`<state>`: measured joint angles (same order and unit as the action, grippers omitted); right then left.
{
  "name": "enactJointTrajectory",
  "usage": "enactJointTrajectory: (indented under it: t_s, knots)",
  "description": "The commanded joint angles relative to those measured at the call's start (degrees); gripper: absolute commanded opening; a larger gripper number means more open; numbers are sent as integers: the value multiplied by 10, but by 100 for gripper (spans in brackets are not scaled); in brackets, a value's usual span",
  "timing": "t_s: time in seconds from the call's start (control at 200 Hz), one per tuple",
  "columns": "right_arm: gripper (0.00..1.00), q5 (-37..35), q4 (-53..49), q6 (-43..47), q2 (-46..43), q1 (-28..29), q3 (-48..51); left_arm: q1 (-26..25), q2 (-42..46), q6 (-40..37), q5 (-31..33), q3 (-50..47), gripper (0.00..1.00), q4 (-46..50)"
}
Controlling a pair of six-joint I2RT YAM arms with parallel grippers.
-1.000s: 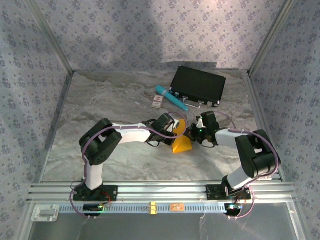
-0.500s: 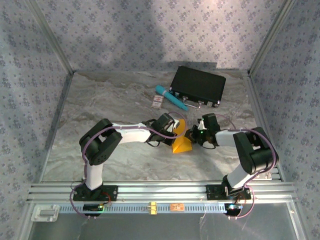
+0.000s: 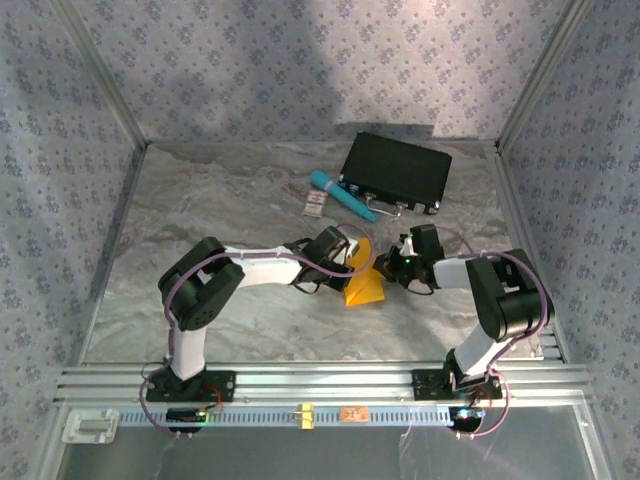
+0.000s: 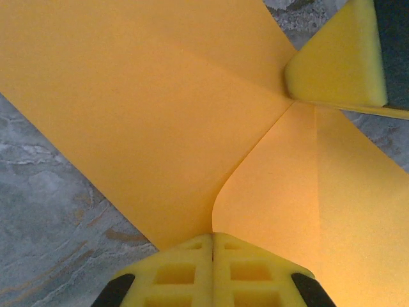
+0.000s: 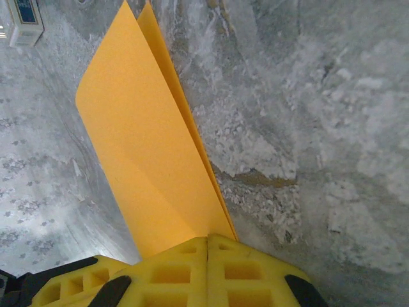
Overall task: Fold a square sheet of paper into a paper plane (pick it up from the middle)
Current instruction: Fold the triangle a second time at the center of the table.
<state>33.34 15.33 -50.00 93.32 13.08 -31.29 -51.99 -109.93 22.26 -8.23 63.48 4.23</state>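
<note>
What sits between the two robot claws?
The square sheet of paper, creased, as the top view shows. The left gripper and right gripper each pinch it.

The right hand [image 5: 208, 242] has its two yellow fingers [image 5: 169, 272] pressed together, pinching the near end of the orange-yellow sheet of paper [image 5: 140, 147]. The sheet lies doubled over in two layers and runs away from the hand across the grey marbled counter [image 5: 307, 128]. A small white card [image 5: 24, 20] lies on the counter beyond the sheet's far end.
</note>
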Motion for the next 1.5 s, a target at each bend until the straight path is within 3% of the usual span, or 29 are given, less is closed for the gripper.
enactJointTrajectory:
  t_s: [0.0,0.145,0.35,0.755,1.259,1.444,1.499]
  knots:
    - [0,-30,-9,-7,1,-15,18,5,-17,-9,1,-7,0,34]
    - [0,-6,2,-2,-36,-20,12,5,-17,-9,1,-8,0,33]
    - [0,0,-47,15,-84,16,-6,6,-17,-9,0,-7,0,32]
    - [0,-1,-23,-20,-42,98,2,6,-17,-8,1,-9,0,31]
    - [0,-34,-9,-23,-14,82,60,6,-8,1,4,-6,0,31]
    - [0,-39,-11,-24,-18,81,61,13,21,27,16,4,20,41]
    - [0,-40,-9,-25,-18,81,61,15,32,35,16,5,31,44]
